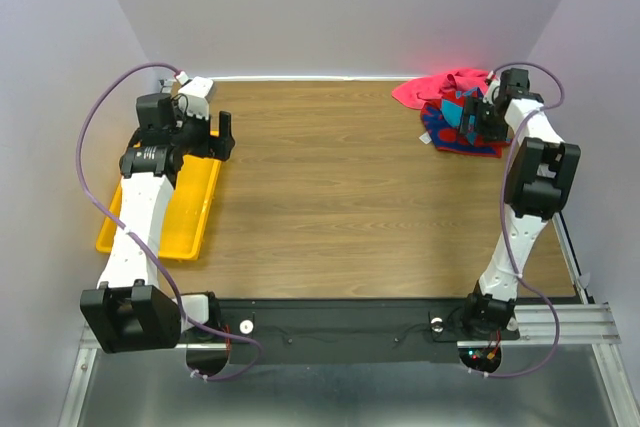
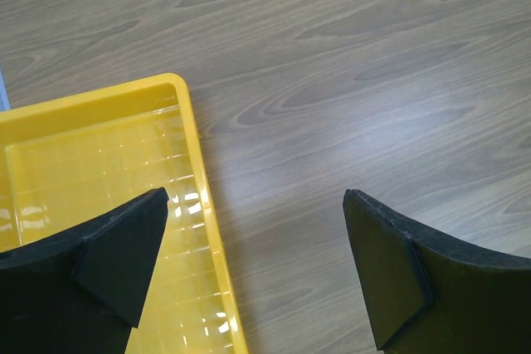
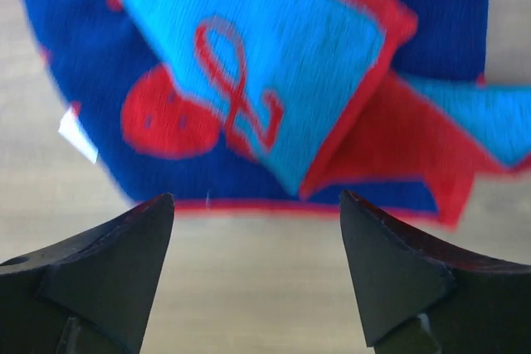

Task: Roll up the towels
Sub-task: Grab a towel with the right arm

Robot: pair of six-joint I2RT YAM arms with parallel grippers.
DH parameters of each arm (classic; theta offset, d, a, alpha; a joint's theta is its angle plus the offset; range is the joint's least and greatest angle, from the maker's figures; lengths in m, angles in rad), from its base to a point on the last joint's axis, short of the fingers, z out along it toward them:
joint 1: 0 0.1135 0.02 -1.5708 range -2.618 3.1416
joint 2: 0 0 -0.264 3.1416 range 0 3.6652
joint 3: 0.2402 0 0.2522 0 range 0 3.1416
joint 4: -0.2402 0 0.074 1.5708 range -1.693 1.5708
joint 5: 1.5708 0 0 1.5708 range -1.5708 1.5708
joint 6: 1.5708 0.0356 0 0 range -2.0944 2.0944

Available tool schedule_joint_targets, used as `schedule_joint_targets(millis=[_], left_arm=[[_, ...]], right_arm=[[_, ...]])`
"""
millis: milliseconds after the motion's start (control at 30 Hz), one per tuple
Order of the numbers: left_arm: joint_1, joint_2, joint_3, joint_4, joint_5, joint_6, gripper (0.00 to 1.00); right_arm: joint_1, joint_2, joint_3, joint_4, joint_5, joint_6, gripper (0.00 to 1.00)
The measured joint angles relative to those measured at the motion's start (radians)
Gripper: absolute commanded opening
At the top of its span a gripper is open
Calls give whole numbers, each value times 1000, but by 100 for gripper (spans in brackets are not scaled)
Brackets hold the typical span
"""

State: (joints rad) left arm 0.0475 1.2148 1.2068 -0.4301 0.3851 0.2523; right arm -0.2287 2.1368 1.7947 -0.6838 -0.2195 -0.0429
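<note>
On my wood-grain counter (image 1: 340, 197) between pale walls (image 1: 350, 7), both towels (image 1: 452, 107) lie heaped far right, the patterned towel (image 3: 166, 180) showing a red looped mark (image 3: 236, 80), right claw (image 3: 257, 267) wide above it, left claw (image 2: 257, 267) wide across the yellow tray (image 2: 196, 173) rim.

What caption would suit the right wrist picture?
Open right gripper poised just short of the patterned towel on the table.

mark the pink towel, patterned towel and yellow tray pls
pink towel (image 1: 436, 89): top external, bunched middle.
patterned towel (image 3: 274, 47): right wrist, teal patch.
yellow tray (image 2: 199, 167): left wrist, right-hand rim.
</note>
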Motion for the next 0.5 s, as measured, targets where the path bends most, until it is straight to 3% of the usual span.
schedule_joint_targets(millis=[133,200,233,333,367,500], left_arm=[[0,5,0,0,5,0,99],[0,9,0,0,7,0,99],[0,11,0,0,8,1,99],[0,21,0,0,8,1,99],[0,25,0,0,8,1,99],[0,40,0,0,13,0,99]], right_arm=[[-1,95,89,3,0,21,78],[-1,115,110,3,-5,34,61],[-1,122,118,3,-9,38,45],[-1,126,128,4,-27,49,18],[-1,126,128,4,-30,53,0],[-1,117,115,3,-42,58,1]])
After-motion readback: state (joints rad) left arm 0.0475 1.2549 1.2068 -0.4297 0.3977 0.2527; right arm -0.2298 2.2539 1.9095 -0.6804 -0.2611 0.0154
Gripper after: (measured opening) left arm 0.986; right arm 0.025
